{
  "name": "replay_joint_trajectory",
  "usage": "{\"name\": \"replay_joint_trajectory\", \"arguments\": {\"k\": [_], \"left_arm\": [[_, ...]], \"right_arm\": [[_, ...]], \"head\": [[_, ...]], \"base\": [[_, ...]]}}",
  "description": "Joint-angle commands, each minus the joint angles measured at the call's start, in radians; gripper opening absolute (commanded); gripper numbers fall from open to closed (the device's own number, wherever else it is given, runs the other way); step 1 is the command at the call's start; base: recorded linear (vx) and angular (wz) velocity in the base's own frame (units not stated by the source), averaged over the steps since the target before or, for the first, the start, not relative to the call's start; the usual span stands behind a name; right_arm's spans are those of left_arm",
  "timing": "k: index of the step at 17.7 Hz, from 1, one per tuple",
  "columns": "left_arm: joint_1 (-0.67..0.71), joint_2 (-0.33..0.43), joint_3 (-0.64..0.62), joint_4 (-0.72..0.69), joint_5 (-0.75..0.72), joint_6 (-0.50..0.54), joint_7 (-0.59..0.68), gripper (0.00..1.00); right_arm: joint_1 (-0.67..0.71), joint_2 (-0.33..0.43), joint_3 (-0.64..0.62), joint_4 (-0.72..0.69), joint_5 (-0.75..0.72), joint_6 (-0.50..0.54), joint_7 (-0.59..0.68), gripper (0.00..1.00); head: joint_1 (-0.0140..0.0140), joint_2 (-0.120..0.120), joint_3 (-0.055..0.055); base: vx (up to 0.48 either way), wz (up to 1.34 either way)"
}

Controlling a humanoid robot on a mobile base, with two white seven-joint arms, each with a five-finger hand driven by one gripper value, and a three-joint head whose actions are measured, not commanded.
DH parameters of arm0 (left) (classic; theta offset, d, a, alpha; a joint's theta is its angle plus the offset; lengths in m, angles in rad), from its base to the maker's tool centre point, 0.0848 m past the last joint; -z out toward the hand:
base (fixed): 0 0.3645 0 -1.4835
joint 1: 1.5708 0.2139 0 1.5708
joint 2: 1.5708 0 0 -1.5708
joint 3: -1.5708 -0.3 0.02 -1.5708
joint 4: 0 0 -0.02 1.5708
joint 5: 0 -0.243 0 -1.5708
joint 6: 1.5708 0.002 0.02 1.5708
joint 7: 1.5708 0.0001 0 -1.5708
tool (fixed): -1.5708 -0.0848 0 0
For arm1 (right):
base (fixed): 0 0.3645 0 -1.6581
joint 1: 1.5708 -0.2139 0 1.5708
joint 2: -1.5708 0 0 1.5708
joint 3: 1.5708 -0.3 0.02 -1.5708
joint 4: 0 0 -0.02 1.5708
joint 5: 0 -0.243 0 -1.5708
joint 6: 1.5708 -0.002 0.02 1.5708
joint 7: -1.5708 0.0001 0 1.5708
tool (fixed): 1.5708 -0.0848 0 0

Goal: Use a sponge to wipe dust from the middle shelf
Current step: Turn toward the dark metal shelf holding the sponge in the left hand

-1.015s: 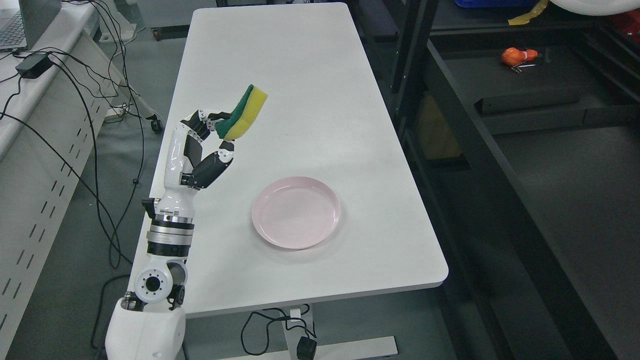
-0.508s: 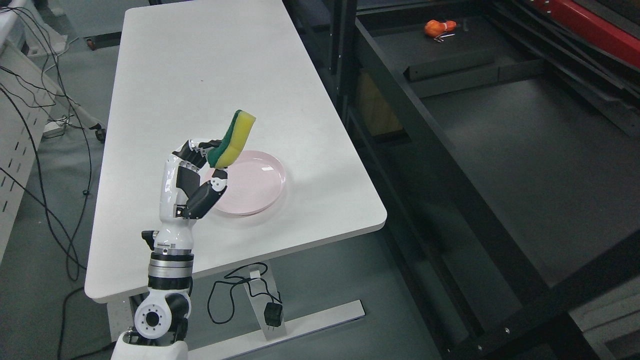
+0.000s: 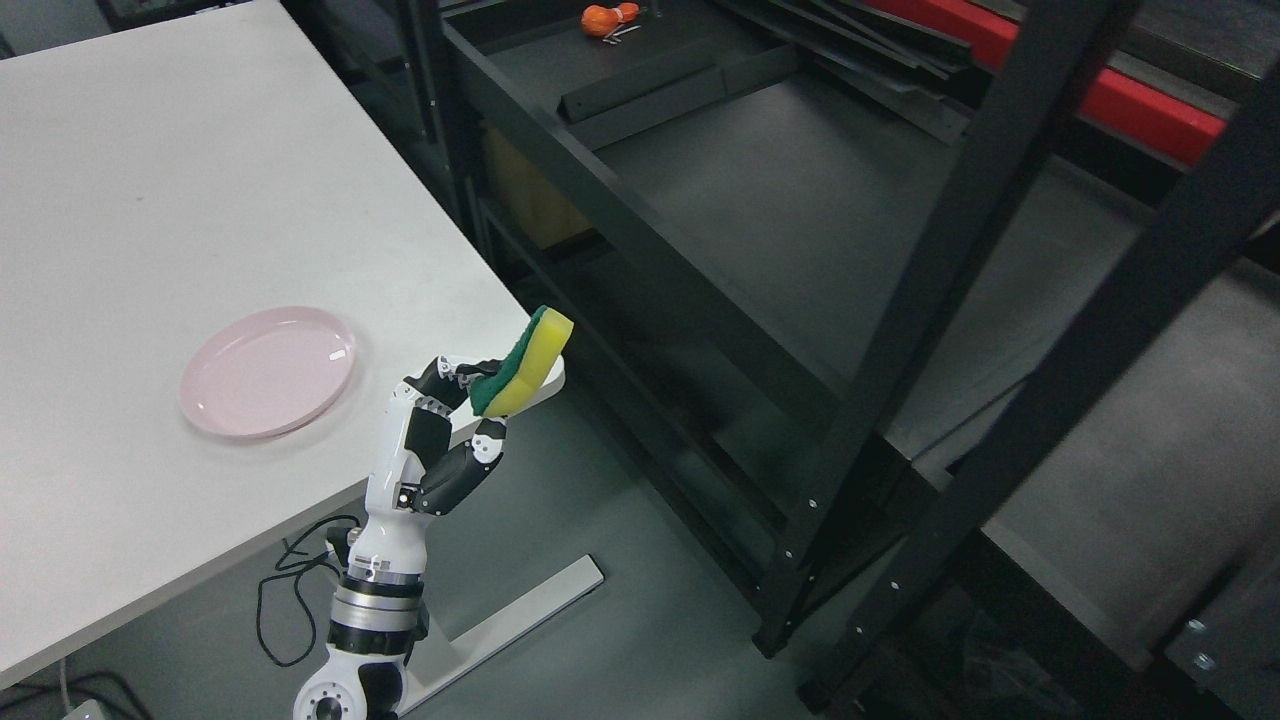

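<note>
Grey concrete floor fills the gap below my left hand [image 3: 445, 440], whose fingers are curled tight around a yellow sponge with a green scouring face [image 3: 523, 362], held tilted up past the rounded corner of the white rectangular table [image 3: 150, 200]. On that table, well to the left, sits a shallow pink round plate [image 3: 268, 371]. Right of the sponge, across the open floor, stands the black metal shelving rack [image 3: 760, 200], its dark shelf bare near me, with a small orange object [image 3: 605, 16] at the far end.
</note>
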Motion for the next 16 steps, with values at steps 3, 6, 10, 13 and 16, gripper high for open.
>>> {"name": "replay_joint_trajectory", "arguments": {"k": [3, 6, 10, 13, 16], "left_arm": [[0.068, 0.015, -0.084, -0.038, 0.001, -0.031, -0.010, 0.00], [0.067, 0.015, -0.093, -0.038, 0.001, -0.072, -0.012, 0.00], [0.055, 0.015, -0.138, -0.040, 0.001, -0.136, -0.015, 0.00], [0.055, 0.015, -0.161, -0.040, 0.001, -0.175, -0.015, 0.00], [0.067, 0.015, -0.153, -0.035, 0.001, -0.189, -0.015, 0.00]], "right_arm": [[0.000, -0.017, 0.001, -0.017, 0.000, 0.001, 0.000, 1.00], [0.000, -0.017, 0.000, -0.017, 0.000, 0.001, 0.000, 1.00], [0.000, -0.017, 0.001, -0.017, 0.000, 0.001, 0.000, 1.00], [0.000, -0.017, 0.000, -0.017, 0.000, 0.001, 0.000, 1.00], [0.000, -0.017, 0.000, -0.017, 0.000, 0.001, 0.000, 1.00]], "head": [[0.0000, 0.000, 0.000], [0.0000, 0.000, 0.000], [0.0000, 0.000, 0.000], [0.0000, 0.000, 0.000], [0.0000, 0.000, 0.000]], "base": [[-0.176, -0.70], [-0.169, -0.74], [-0.164, -0.75], [-0.152, -0.76], [-0.125, -0.75]]}}
